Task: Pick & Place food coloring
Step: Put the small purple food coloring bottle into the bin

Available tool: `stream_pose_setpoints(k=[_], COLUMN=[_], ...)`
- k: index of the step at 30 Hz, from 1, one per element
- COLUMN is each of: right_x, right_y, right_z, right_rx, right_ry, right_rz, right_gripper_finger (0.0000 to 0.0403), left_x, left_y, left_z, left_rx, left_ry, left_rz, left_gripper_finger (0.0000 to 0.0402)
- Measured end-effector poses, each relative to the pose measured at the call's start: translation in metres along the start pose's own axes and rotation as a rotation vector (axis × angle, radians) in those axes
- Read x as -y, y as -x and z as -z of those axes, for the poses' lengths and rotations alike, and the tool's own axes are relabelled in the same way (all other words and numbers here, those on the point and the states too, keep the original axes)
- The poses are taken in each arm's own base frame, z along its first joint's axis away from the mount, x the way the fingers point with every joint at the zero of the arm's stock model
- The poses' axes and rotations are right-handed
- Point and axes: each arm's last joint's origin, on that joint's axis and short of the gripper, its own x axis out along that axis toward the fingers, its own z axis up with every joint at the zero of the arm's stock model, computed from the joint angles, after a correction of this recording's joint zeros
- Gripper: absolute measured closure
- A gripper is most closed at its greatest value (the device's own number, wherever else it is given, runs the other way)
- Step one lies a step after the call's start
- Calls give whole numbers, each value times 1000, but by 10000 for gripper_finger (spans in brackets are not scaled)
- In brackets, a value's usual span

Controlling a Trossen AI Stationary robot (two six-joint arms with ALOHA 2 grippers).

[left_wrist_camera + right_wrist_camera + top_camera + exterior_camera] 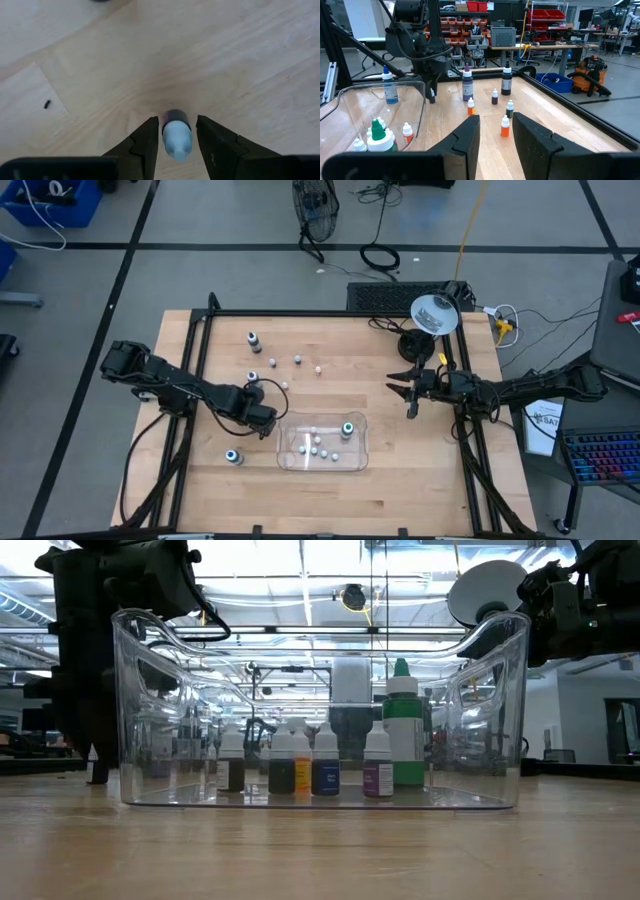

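Note:
The food coloring bottles stand upright on the wooden table: taller ones (254, 340) (253, 377) (232, 456) and small ones (298, 360) behind the clear tray (322, 458). A green-topped bottle (403, 725) and several small ones (325, 765) stand inside the tray. My left gripper (262, 420) points down just left of the tray, part open around a small dark bottle with a white cap (176, 132). My right gripper (410, 392) hovers level at the table's right, open, with nothing between its fingers (496, 135). My left gripper has the small bottle between its two fingers (150, 140), coming from above and pointing down. The fingertips stand at the dark body (176, 118), and the white cap reaches up between them. The bottle is upright; whether its base is on the table, I cannot tell.
A black frame rails the table's left, far and right sides (330, 313). A round lamp (434, 313) and cables sit at the far right corner. Bare wood lies in front of the tray (330, 500).

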Motion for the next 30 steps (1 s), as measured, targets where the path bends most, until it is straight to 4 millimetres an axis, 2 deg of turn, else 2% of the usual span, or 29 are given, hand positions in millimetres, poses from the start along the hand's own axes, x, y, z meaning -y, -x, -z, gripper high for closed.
stream_pose_setpoints(k=[3,8,18,23,30], right_x=[0,0,0,0,0], right_y=[0,0,0,0,0], right_z=[0,0,0,0,0], right_rx=[0,0,0,0,0], right_ry=[0,0,0,0,0], right_rz=[0,0,0,0,0], right_gripper_finger=[296,297,297,296,298], left_x=[0,0,4,20,38], left_y=[0,0,6,34,102], left_z=[0,1,0,-2,4], left_rx=[-3,-24,-26,32,149], left_ry=[-18,-19,-89,-160,-241], left_rz=[1,7,29,64,46], left_gripper_finger=[274,333,336,336,336])
